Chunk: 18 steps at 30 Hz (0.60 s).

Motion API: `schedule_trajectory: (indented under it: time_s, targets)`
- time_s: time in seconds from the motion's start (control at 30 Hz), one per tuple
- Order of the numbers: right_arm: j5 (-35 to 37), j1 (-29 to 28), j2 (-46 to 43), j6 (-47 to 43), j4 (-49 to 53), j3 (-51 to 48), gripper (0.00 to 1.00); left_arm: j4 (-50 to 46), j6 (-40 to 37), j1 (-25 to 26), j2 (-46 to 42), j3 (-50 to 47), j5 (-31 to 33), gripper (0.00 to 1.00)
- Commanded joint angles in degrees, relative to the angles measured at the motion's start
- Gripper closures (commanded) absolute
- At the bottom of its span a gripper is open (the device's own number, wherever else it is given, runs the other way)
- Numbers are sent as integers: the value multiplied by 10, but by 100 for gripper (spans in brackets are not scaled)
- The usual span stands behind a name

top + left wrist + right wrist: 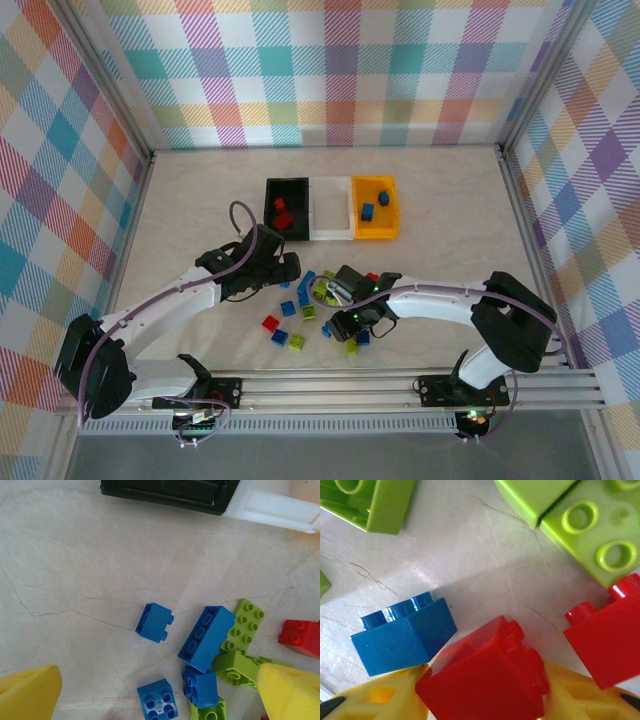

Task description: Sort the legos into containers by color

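Scattered legos (288, 308) on marbled tabletop (200, 200), plaid walls (330, 70)

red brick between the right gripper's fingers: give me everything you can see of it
The red brick is glossy plastic, blocky and tilted, with round studs along its upper-right face. It sits between the yellow fingers of the right gripper, which press on both sides. A blue brick lies just left of it; contact is unclear. The frame edge cuts off its lower part.
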<state>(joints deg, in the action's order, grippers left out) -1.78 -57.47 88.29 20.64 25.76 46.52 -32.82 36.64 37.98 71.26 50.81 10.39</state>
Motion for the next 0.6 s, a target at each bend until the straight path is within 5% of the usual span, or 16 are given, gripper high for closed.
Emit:
schedule_trajectory:
  time_s: [0.0, 0.3, 0.57]
  targets:
    - [16, -3, -31, 0, 1, 7, 52, -11, 10, -7, -4, 3, 8, 0]
    - [19, 48, -81, -28, 26, 92, 53, -57, 29, -21, -75, -16, 99, 0]
    - [-11, 129, 124, -28, 3, 372, 54, -94, 59, -32, -131, -44, 127, 0]
